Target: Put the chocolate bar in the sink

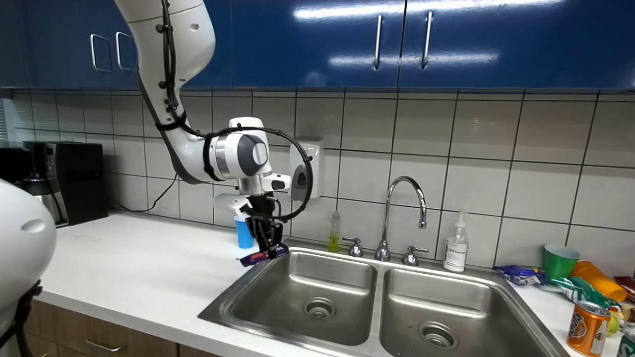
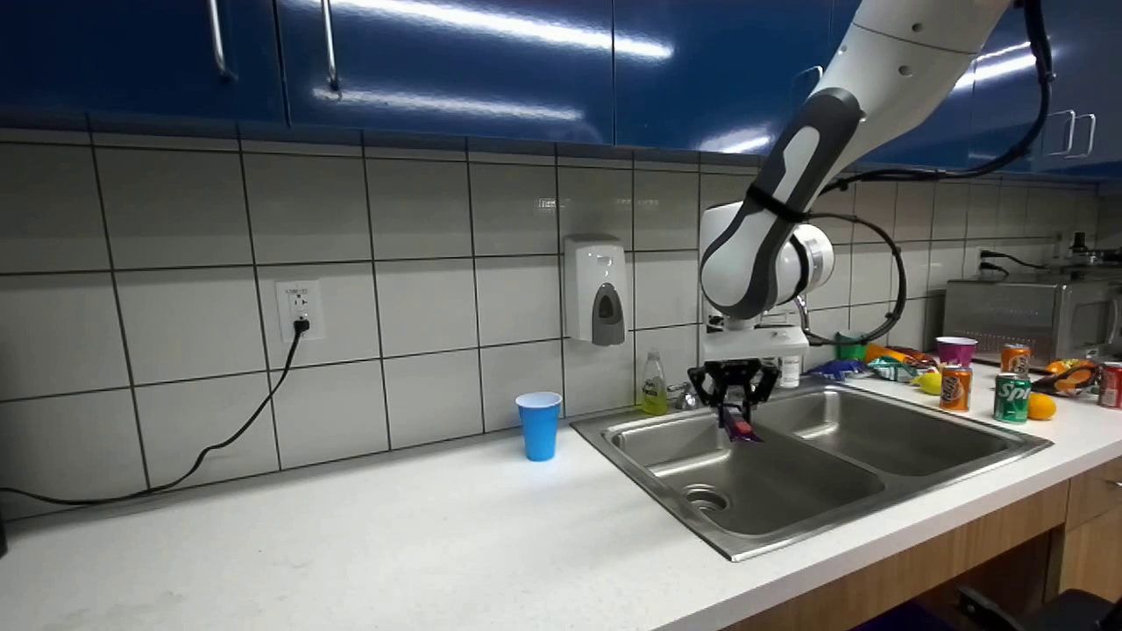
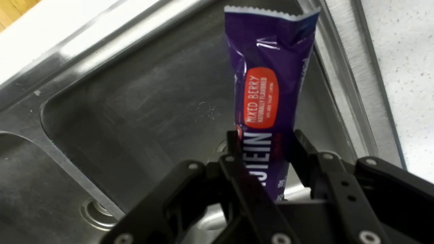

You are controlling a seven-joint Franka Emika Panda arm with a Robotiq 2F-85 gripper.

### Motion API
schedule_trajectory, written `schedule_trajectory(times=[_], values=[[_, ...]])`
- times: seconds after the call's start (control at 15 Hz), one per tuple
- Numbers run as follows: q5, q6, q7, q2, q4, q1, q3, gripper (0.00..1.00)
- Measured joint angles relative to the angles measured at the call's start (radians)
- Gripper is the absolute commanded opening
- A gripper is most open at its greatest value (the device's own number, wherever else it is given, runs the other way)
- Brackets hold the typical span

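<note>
The protein bar in its dark purple wrapper shows in both exterior views. In the wrist view the bar points away from the gripper, its orange-red label facing the camera. My gripper is shut on the bar's sides near its middle; part of the bar is hidden behind a finger. The gripper also shows in both exterior views, pointing down. The steel double-basin sink lies below; in the wrist view the bar is over one basin. The bar is held up, touching no surface that I can see.
The curved chrome faucet stands behind the sink with handles on both sides. A yellow-green soap bottle and a pump bottle stand along the back. A blue cup stands beside the sink. Cans, wrappers and cups crowd the far side.
</note>
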Motion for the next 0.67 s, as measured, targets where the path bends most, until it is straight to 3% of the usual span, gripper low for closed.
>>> schedule_trajectory(times=[0.67], values=[[-0.006,0.224,-0.002,0.223,0.012,0.02,-0.103,0.16]])
